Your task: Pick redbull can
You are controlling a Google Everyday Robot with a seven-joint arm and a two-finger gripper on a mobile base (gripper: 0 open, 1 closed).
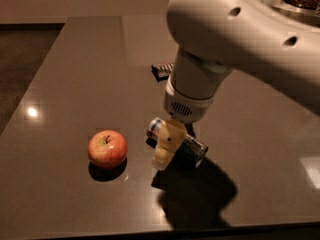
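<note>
— Where do we find the can?

— We see the can lying on its side on the table. It is to the right of the apple and apart from it. One silver end points toward the upper left, the other toward the lower right.

— And the gripper?

— The gripper hangs below the arm, right at the can. Its pale lower part crosses the can's middle on the near side.

— Is it clamped?

— We cannot tell whether it is apart or closed on the can, because the far side is hidden.

— What else do we see?

— A dark bar lies farther back, partly behind the arm and well apart from the can.
</note>
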